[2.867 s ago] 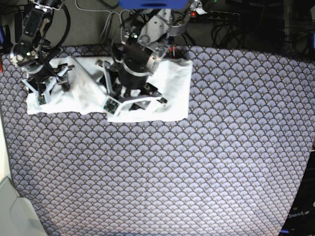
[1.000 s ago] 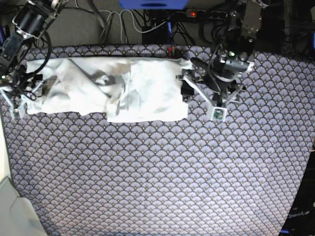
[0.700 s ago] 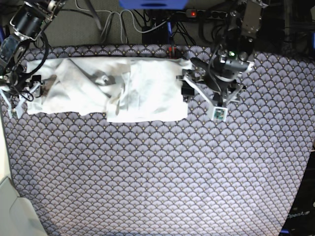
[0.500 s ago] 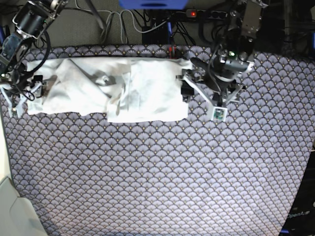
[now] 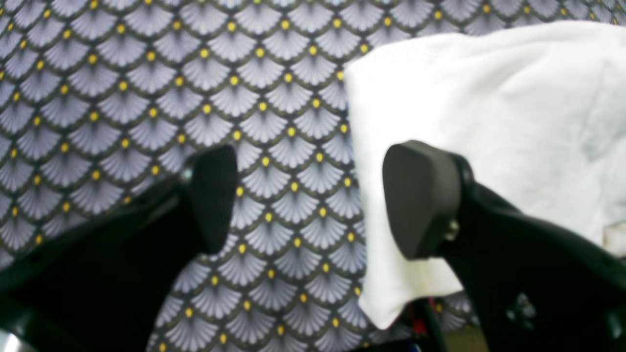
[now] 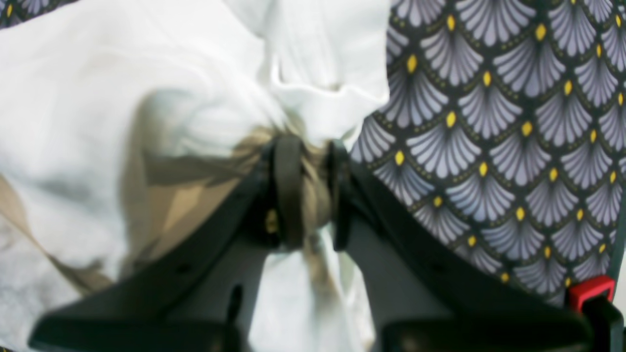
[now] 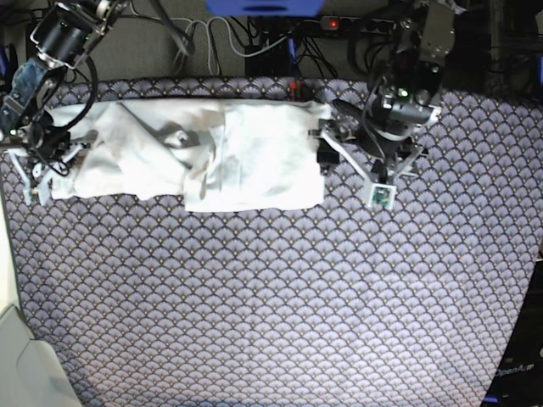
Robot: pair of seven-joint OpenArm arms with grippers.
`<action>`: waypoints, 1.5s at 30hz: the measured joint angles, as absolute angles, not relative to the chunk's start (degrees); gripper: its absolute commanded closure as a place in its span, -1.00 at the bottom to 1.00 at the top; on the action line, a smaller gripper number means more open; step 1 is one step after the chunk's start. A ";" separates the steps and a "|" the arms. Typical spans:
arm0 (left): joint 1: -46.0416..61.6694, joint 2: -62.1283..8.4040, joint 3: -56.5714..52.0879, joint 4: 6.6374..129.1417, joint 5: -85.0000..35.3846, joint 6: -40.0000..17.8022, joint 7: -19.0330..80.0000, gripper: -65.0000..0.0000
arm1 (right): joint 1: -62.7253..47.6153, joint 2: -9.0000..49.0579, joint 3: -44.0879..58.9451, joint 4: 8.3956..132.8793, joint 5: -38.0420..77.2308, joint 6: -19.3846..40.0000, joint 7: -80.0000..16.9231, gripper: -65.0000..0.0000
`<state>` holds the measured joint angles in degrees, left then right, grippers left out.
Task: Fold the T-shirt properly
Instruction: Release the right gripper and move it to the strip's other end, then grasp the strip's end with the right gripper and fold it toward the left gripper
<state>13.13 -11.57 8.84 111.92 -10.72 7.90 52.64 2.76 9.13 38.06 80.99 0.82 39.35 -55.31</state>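
Along the far edge of the patterned surface (image 7: 271, 297) the T-shirt (image 7: 204, 157) lay stretched in a long, wrinkled band. At one end the right pincer (image 6: 308, 190) was clenched on a bunched fold of the cloth. At the other end the left pincer (image 5: 308, 200) stood released, its jaws wide apart, one finger (image 5: 420, 195) over the shirt's edge, the other over bare surface.

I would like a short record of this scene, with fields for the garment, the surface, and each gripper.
garment: T-shirt, white, wrinkled, spread along the far side of the table
surface: patterned cloth, fan scales with yellow dots
right gripper: closed, pinching a bunch of fabric at the shirt's end
left gripper: open, holding nothing; one finger over the shirt's edge, the other over the cloth
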 measured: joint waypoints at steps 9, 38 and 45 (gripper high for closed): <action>12.99 -11.57 8.86 111.90 -10.76 7.94 52.64 -0.48 | -0.54 6.52 37.63 98.45 -0.78 40.01 -62.50 0.93; 15.53 -12.84 1.04 111.77 -11.18 7.70 52.75 -0.48 | -6.22 -3.66 23.53 114.89 -1.65 40.03 -66.08 0.93; 15.51 -12.84 -1.02 111.74 -10.81 7.70 52.62 -0.48 | -6.09 -8.29 18.85 114.93 -1.74 40.03 -66.22 0.93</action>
<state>15.51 -12.84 -1.02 111.74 -10.81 7.70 52.62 -6.09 -8.29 18.85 114.93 -1.74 40.03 -66.22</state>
